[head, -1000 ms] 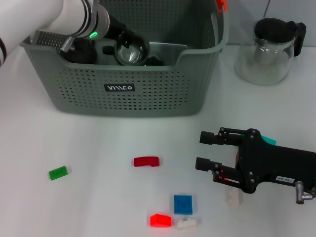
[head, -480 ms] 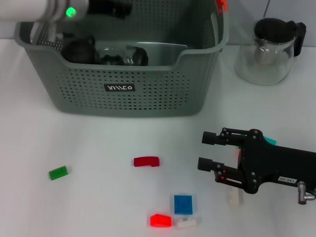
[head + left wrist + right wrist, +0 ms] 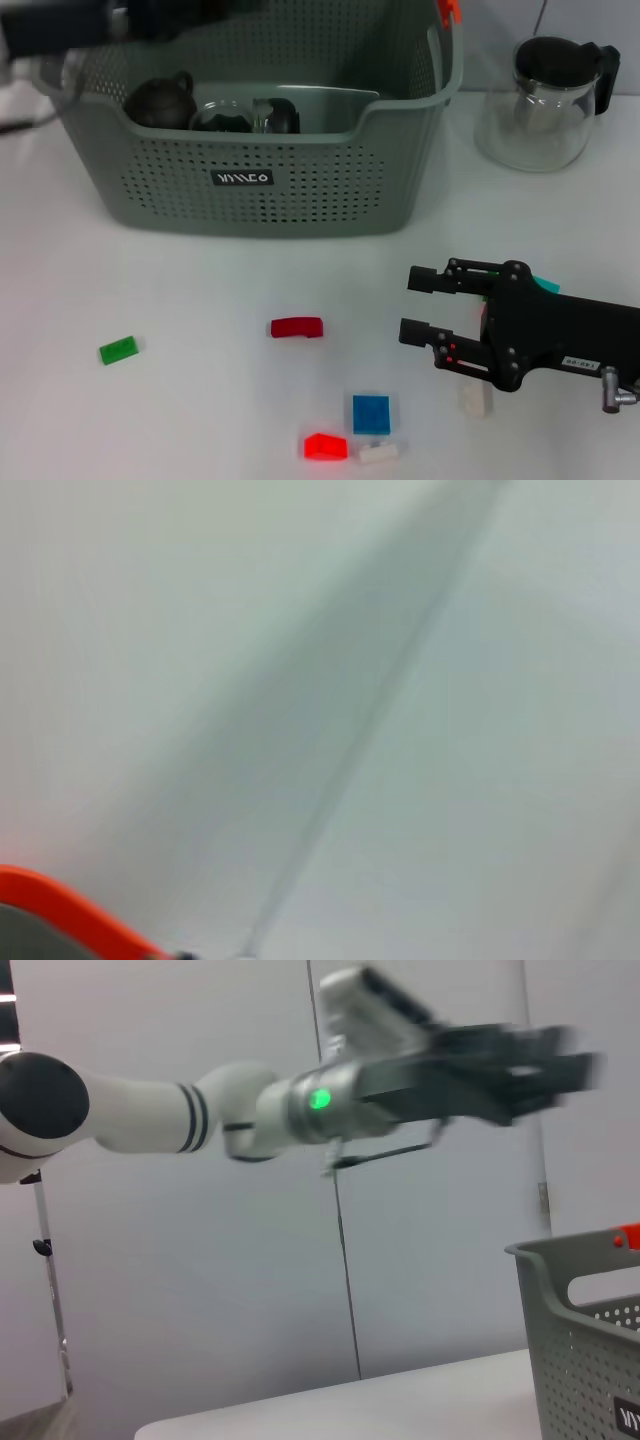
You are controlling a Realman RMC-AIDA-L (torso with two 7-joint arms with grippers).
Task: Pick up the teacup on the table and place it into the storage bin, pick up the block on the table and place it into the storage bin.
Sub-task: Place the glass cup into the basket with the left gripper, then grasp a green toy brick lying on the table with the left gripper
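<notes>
Teacup (image 3: 222, 116) sits in the storage bin (image 3: 300, 190). Your right end effector (image 3: 415, 305) is partly open; red block (image 3: 297, 327) at its 9 o'clock (light, rigid, probably slick), so pinch its long sides.

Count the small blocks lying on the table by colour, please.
Red blocks: 3
White blocks: 2
Blue block: 1
Green blocks: 2
Teal block, partly hidden: 1
Total: 9
</notes>
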